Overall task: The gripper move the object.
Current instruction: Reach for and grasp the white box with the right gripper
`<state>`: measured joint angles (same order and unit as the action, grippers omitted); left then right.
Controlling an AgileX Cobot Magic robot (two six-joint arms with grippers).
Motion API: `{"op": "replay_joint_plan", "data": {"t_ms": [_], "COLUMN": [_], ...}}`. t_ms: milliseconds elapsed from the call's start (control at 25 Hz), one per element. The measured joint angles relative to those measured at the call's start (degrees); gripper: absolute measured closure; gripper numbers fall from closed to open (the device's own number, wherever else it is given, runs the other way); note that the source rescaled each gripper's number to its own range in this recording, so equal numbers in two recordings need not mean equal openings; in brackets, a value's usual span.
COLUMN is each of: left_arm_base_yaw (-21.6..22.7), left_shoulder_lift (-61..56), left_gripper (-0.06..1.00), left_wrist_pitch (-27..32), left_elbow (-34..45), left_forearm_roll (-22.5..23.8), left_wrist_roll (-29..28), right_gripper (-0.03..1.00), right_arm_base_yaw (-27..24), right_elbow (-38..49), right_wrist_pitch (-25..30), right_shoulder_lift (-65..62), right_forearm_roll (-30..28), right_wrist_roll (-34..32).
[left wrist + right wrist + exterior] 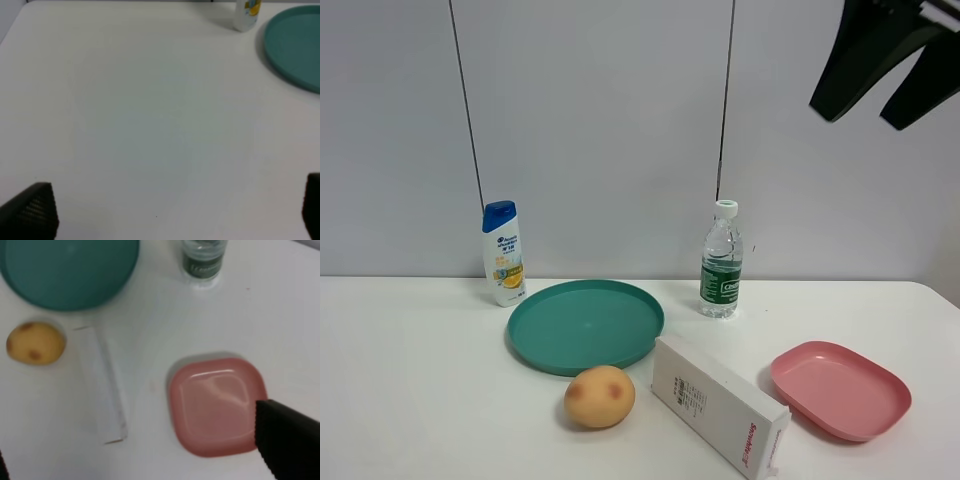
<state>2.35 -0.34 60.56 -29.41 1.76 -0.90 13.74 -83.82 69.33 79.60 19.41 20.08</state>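
White table [400, 400] bears the carton [715, 400], right tool [861, 115] gaping high above.

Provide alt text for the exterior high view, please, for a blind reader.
A long white carton lies on a table between a yellowish fruit and a pink tray, near a teal plate. A shampoo bottle and water bottle stand behind; the right gripper hangs open, high above.

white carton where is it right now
In the exterior high view the white carton lies flat at the front, right of centre, between the yellowish fruit and the pink plate.
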Motion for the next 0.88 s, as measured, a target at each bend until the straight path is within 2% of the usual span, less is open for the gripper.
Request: {"op": "replay_joint_plan", "data": {"t_ms": [240, 440, 640, 880], "left_arm_base_yaw": [0.0, 0.0, 0.0, 0.0], "left_shoulder_lift": [0.0, 0.0, 0.0, 0.0], "left_gripper": [-0.06, -0.06, -0.06, -0.06], "left_wrist_pitch": [0.0, 0.0, 0.0, 0.0], "left_elbow": [0.0, 0.0, 0.0, 0.0], "left_forearm_roll": [0.0, 0.0, 0.0, 0.0], "left_wrist_roll": [0.0, 0.0, 0.0, 0.0], "right_gripper": [-0.02, -0.02, -0.02, -0.02], "right_arm_base_yaw": [11.67, 17.63, 20.05, 20.23], "right_elbow": [0.0, -0.08, -0.08, -0.08], "right_wrist_pitch": [-0.34, -1.45, -5.08, -5.66], "right_shoulder_lift": [4.52, 10.67, 16.22, 20.12], "right_forearm_roll": [-8.17, -11.75, -14.42, -14.08], "right_wrist_roll": [-8.32, -11.91, -15.82, -18.84]}}
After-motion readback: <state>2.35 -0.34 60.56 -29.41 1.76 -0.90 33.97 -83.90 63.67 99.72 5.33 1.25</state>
